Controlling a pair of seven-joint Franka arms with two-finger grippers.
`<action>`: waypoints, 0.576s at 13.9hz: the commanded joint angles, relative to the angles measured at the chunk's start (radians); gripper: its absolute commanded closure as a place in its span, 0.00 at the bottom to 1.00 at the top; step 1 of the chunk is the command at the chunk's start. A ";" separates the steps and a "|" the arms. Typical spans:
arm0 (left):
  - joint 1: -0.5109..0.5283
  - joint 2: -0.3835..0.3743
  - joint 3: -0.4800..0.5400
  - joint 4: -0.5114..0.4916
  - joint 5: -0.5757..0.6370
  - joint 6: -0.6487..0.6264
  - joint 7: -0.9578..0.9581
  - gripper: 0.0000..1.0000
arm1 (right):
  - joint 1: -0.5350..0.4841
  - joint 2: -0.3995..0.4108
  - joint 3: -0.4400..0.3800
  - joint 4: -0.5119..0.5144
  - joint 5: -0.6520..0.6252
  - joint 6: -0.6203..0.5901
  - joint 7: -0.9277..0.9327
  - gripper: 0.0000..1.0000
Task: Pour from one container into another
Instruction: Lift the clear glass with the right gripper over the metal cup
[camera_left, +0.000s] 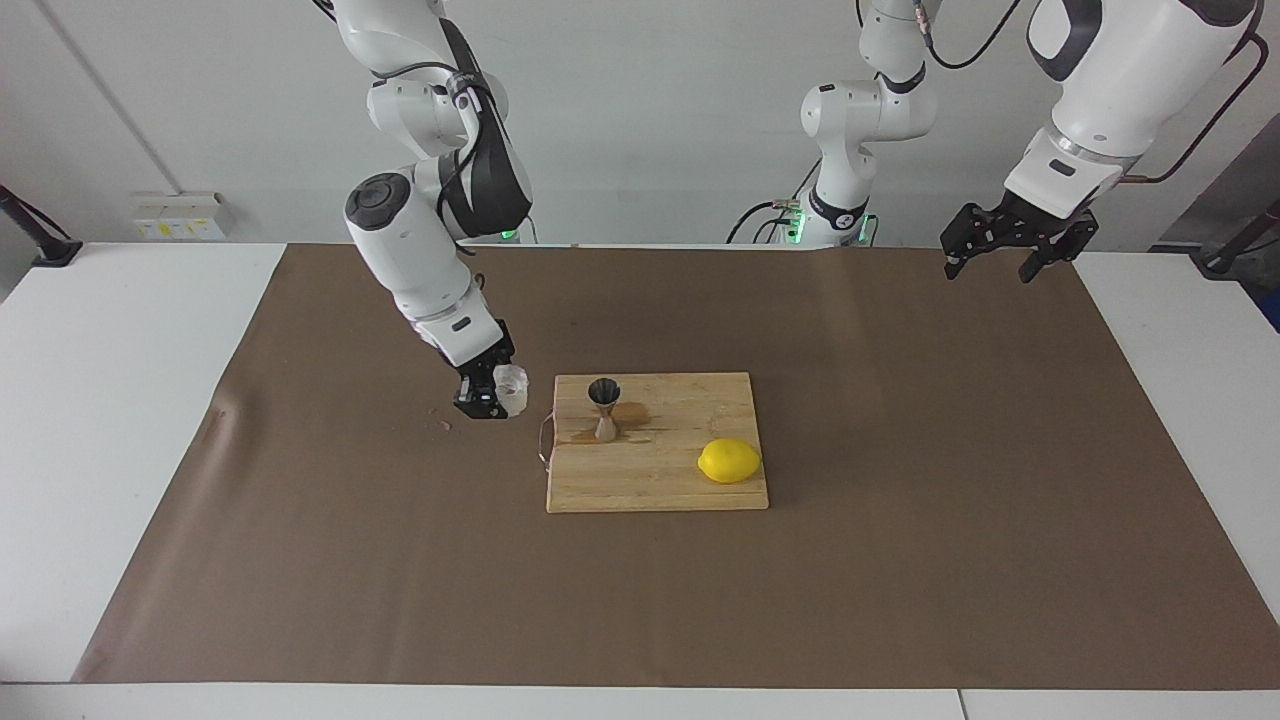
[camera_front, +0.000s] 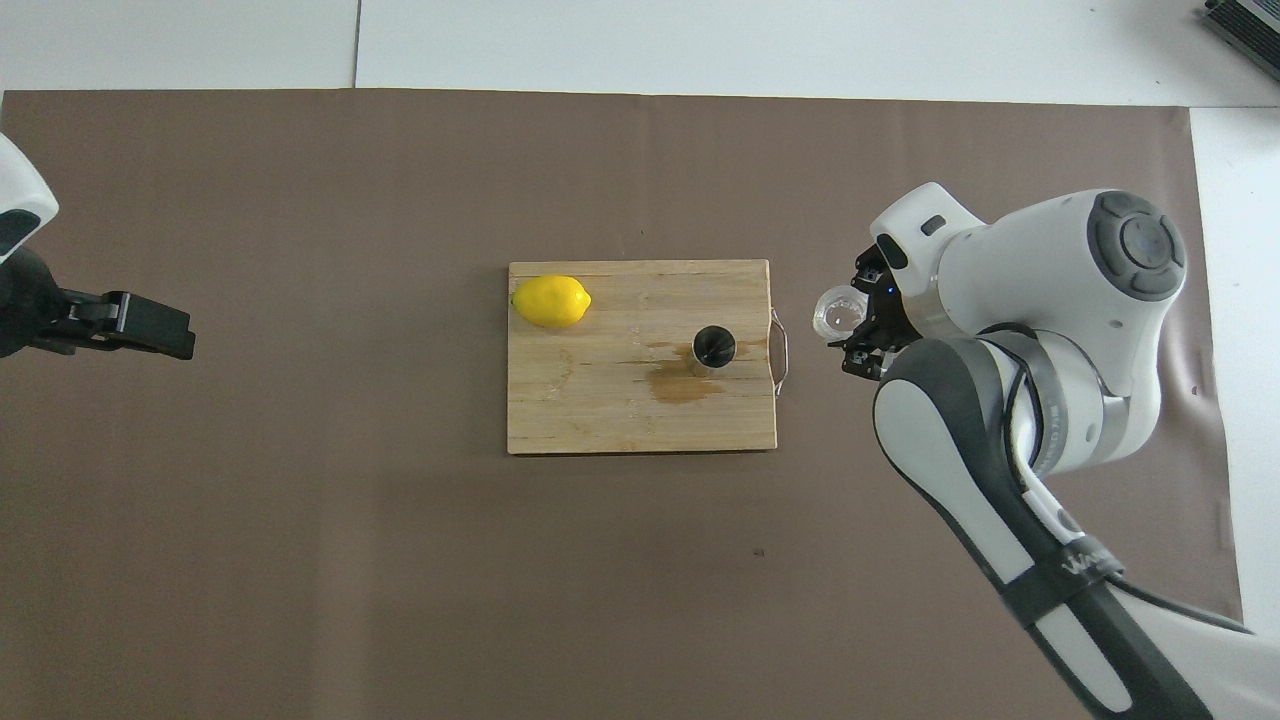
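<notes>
My right gripper (camera_left: 492, 395) (camera_front: 858, 328) is shut on the small clear glass cup (camera_left: 511, 389) (camera_front: 835, 311) and holds it roughly upright in the air over the brown mat, just off the cutting board's handle end. The steel jigger (camera_left: 604, 408) (camera_front: 714, 346) stands upright on the wooden cutting board (camera_left: 680, 487) (camera_front: 590, 410), beside a wet stain. My left gripper (camera_left: 1005, 254) (camera_front: 150, 327) waits open, raised over the mat's corner at the left arm's end.
A yellow lemon (camera_left: 729, 461) (camera_front: 551, 301) lies on the board, farther from the robots than the jigger. A thin wire handle (camera_left: 544, 440) (camera_front: 780, 345) sticks out of the board toward the cup. Small crumbs (camera_left: 441, 424) lie on the brown mat (camera_left: 900, 560).
</notes>
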 joint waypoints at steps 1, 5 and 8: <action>-0.010 -0.029 0.011 -0.030 0.000 0.000 -0.007 0.00 | 0.031 0.018 0.000 0.037 -0.053 -0.019 0.139 1.00; -0.010 -0.029 0.011 -0.030 0.000 0.000 -0.007 0.00 | 0.077 0.021 0.000 0.057 -0.120 -0.019 0.273 1.00; -0.010 -0.029 0.011 -0.030 0.000 0.000 -0.007 0.00 | 0.094 0.030 0.000 0.072 -0.140 -0.025 0.304 1.00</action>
